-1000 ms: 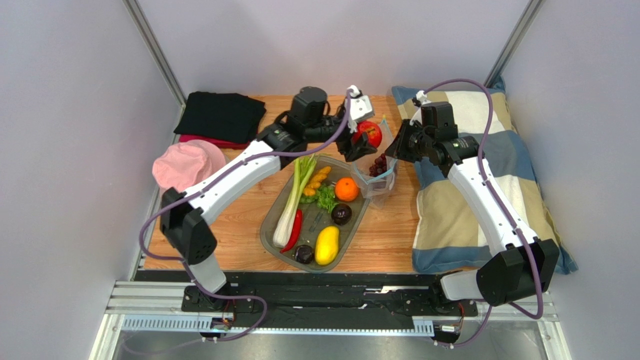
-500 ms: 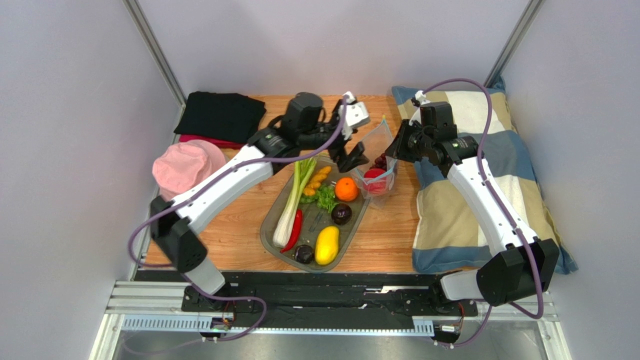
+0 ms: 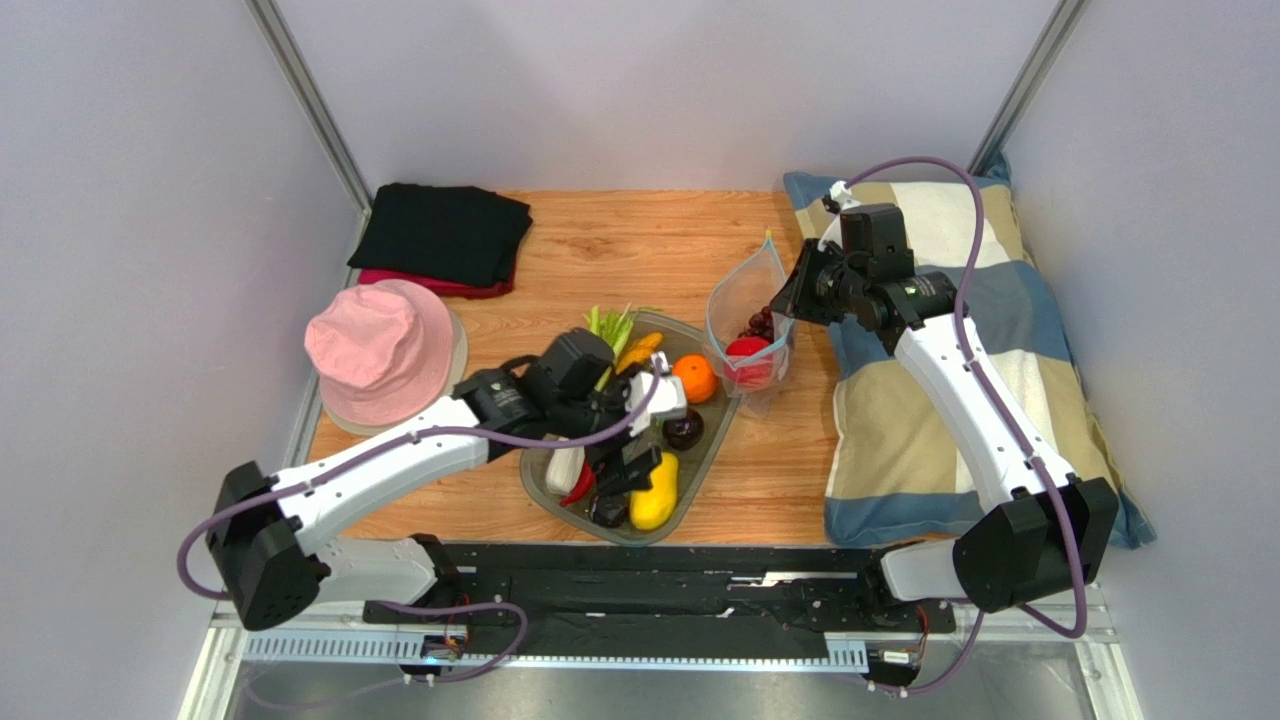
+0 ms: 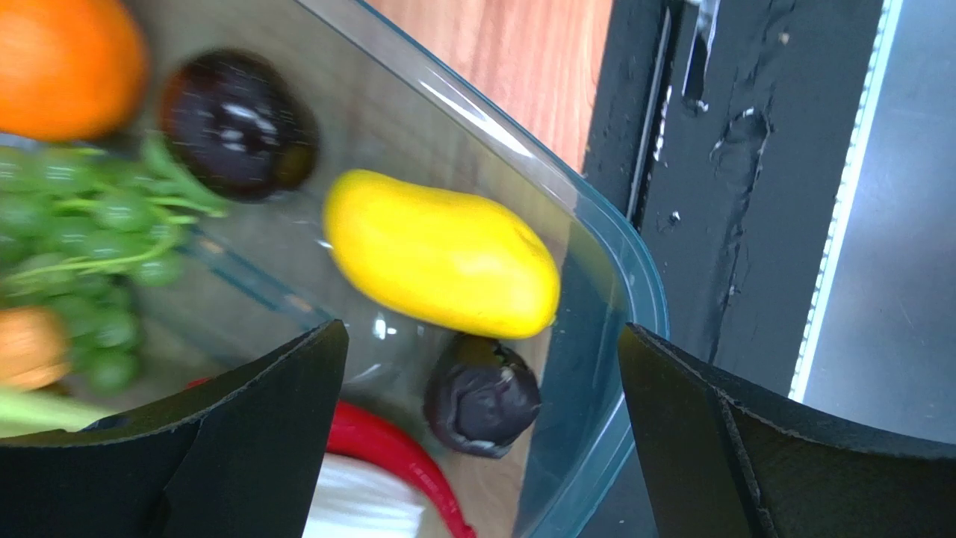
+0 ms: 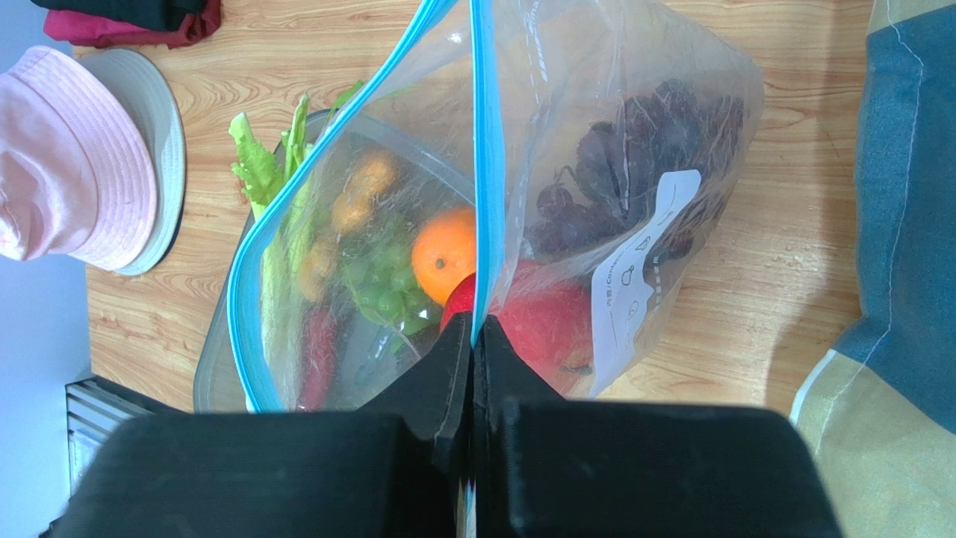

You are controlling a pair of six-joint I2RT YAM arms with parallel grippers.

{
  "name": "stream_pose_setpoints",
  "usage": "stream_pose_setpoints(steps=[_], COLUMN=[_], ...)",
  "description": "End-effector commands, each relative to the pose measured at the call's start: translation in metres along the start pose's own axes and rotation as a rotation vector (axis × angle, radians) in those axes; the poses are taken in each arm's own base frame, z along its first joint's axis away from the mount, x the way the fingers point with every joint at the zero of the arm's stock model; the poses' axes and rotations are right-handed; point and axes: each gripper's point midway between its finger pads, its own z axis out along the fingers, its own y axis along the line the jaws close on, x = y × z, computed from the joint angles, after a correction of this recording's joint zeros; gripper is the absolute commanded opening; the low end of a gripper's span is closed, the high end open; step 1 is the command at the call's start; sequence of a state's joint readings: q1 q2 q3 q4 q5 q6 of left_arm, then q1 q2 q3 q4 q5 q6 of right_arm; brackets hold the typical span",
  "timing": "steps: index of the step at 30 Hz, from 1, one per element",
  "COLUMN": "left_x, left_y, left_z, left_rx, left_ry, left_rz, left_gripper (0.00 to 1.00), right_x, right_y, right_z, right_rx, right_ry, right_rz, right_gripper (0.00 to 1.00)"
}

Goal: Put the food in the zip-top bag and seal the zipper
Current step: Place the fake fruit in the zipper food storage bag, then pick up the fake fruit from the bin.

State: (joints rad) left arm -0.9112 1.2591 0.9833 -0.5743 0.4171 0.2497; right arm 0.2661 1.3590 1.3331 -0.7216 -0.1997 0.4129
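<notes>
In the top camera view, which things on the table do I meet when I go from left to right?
From the left: pink hat → clear tray → zip-top bag → pillow.

I see a pink hat (image 3: 383, 353) on the left of the wood table (image 3: 646, 240). Behind it a black cloth (image 3: 443, 233) lies on a red cloth (image 3: 436, 284). A checked pillow (image 3: 879, 450) is on my right. A clear tray (image 4: 584, 336) sits in the middle.

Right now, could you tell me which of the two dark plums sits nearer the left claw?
The wrinkled plum by the chili, framed by the open left claw; the smooth plum lies past the mango, beside the orange.
</notes>
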Motion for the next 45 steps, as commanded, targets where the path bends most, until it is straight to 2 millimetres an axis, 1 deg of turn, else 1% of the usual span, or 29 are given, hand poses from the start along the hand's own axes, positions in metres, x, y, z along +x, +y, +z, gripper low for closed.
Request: stream_pose_setpoints(steps=[1,2,3,4,5,6,7,8,9,10,15,22,24,27,29,30,32,33,35,36,37,38,39,40,41,42,43,44,45], left_x=[0.009,0.012,0.004,0.007,0.006,0.005,0.01,0.014,0.013,0.019,0.027,0.05,0.053,0.055,0.056,0.05,0.04,0.023,0.004,-0.013,-0.018,-0.032,-0.043,-0.046,-0.065,-0.08,-0.098,-0.121,-0.136], left_y=[-0.001,0.0,0.004,0.006,0.012,0.014,0.016,0.018,0.019,0.019,0.021,0.024,0.027,0.031,0.034,0.036,0.042,0.045,0.051,0.051,0.051,0.052,0.05,0.048,0.048,0.051,0.057,0.063,0.07], left_z=[0.024,0.026,0.028,0.035,0.037,0.04,0.048,0.05,0.053,0.058,0.068,0.085,0.088,0.095,0.094,0.089,0.079,0.064,0.048,0.032,0.023,0.012,-0.003,-0.015,-0.029,-0.048,-0.06,-0.077,-0.086], left_rx=[-0.001,-0.009,-0.031,-0.037,-0.066,-0.098,-0.115,-0.13,-0.136,-0.132,-0.142,-0.157,-0.167,-0.175,-0.184,-0.188,-0.196,-0.206,-0.234,-0.244,-0.249,-0.254,-0.259,-0.254,-0.264,-0.278,-0.306,-0.34,-0.365], left_ry=[0.111,0.144,0.142,0.168,0.173,0.178,0.205,0.228,0.237,0.266,0.316,0.414,0.428,0.435,0.434,0.407,0.351,0.281,0.196,0.133,0.119,0.085,0.052,0.056,0.005,-0.057,-0.122,-0.201,-0.259], left_rz=[-0.1,-0.168,-0.206,-0.245,-0.266,-0.33,-0.35,-0.363,-0.377,-0.389,-0.432,-0.489,-0.488,-0.483,-0.483,-0.482,-0.489,-0.467,-0.434,-0.401,-0.37,-0.337,-0.31,-0.268,-0.243,-0.212,-0.171,-0.151,-0.143], left_gripper=[0.99,0.99,0.99,0.99,0.99,0.99,0.99,0.99,0.99,0.99,0.99,0.99,0.99,0.98,0.93,0.91,0.83,0.8,0.67,0.61,0.52,0.47,0.39,0.39,0.39,0.41,0.43,0.45,0.48], right_x=[-0.003,-0.003,-0.003,-0.002,-0.003,-0.002,-0.001,-0.002,-0.001,-0.001,-0.001,-0.002,-0.001,-0.001,0.0,0.0,0.001,0.002,0.002,0.002,0.002,0.002,0.001,-0.001,-0.002,-0.002,-0.003,-0.002,-0.002], right_y=[0.0,0.0,-0.001,-0.003,-0.003,-0.004,-0.005,-0.005,-0.006,-0.007,-0.009,-0.01,-0.01,-0.01,-0.01,-0.011,-0.011,-0.011,-0.011,-0.011,-0.01,-0.01,-0.01,-0.008,-0.008,-0.006,-0.005,-0.005,-0.004], right_z=[0.0,-0.001,-0.001,-0.001,-0.003,-0.003,-0.003,-0.005,-0.005,-0.006,-0.007,-0.01,-0.009,-0.01,-0.01,-0.009,-0.01,-0.009,-0.01,-0.009,-0.008,-0.009,-0.009,-0.011,-0.011,-0.011,-0.011,-0.01,-0.01], right_rx=[0.001,0.006,0.007,0.016,0.016,0.018,0.021,0.021,0.024,0.028,0.042,0.047,0.048,0.046,0.046,0.047,0.046,0.045,0.042,0.039,0.038,0.039,0.039,0.037,0.036,0.029,0.026,0.023,0.017], right_ry=[-0.022,-0.026,-0.028,-0.027,-0.034,-0.033,-0.034,-0.04,-0.037,-0.043,-0.042,-0.044,-0.042,-0.043,-0.043,-0.041,-0.043,-0.041,-0.043,-0.04,-0.039,-0.04,-0.04,-0.045,-0.043,-0.044,-0.044,-0.041,-0.043], right_rz=[-0.02,-0.023,-0.032,-0.034,-0.037,-0.038,-0.041,-0.041,-0.043,-0.047,-0.058,-0.076,-0.076,-0.077,-0.079,-0.082,-0.082,-0.08,-0.08,-0.078,-0.077,-0.076,-0.079,-0.08,-0.083,-0.081,-0.081,-0.076,-0.075], right_gripper=[0.0,0.0,0.0,0.0,0.0,0.0,0.0,0.0,0.0,0.0,0.0,0.0,0.0,0.0,0.0,0.0,0.0,0.0,0.0,0.0,0.0,0.0,0.0,0.0,0.0,0.0,0.0,0.0,0.0])
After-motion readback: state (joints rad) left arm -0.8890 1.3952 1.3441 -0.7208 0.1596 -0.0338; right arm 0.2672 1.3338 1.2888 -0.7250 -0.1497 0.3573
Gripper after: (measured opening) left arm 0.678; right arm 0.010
